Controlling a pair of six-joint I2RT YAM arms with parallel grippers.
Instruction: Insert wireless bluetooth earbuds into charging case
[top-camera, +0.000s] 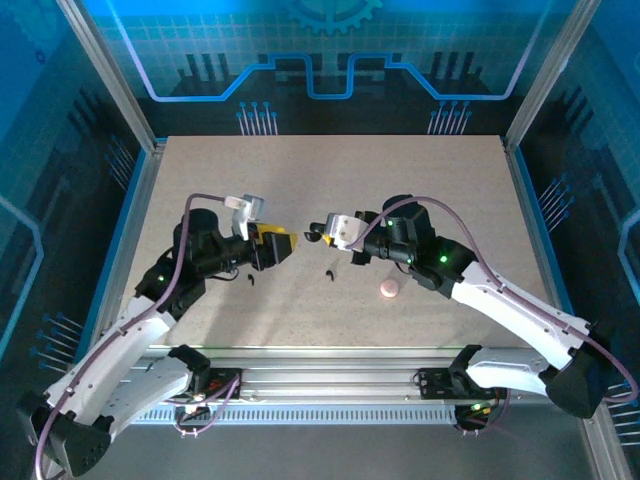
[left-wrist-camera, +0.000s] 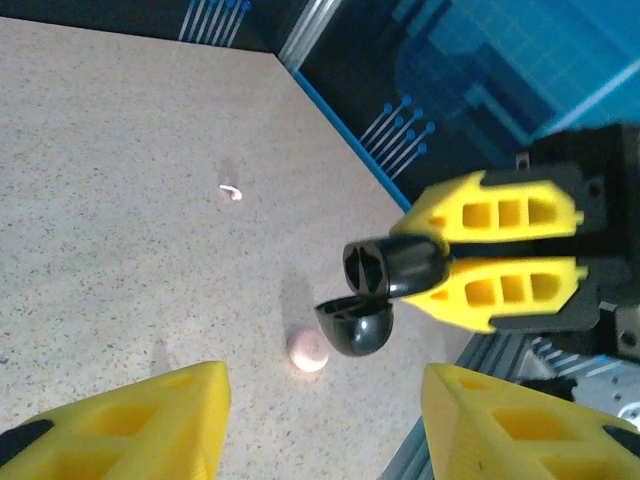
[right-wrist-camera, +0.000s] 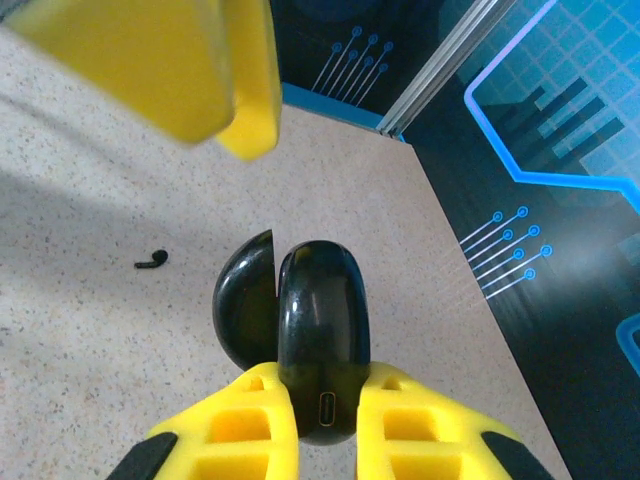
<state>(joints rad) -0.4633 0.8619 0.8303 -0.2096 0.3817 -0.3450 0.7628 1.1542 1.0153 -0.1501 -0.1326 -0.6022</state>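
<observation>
The speckled beige table (top-camera: 330, 170) holds everything. The left arm (top-camera: 130, 330) and the right arm (top-camera: 500, 295) reach inward from the near edge, and their wrists face each other near the table's middle. The right gripper (right-wrist-camera: 325, 395) is clamped on the black charging case (right-wrist-camera: 322, 300). The case's lid (right-wrist-camera: 245, 305) is swung open to one side, and its charging port sits between the yellow fingers. The left gripper (left-wrist-camera: 322, 400) hovers just beside the case, its fingers spread wide with nothing between them. A small pink round piece (top-camera: 389, 289) lies on the table near the right arm. Neither earbud is in the case. One earbud (top-camera: 329, 272) lies loose on the table below the two grippers, and the second earbud (top-camera: 250, 277) lies close by the left wrist.
</observation>
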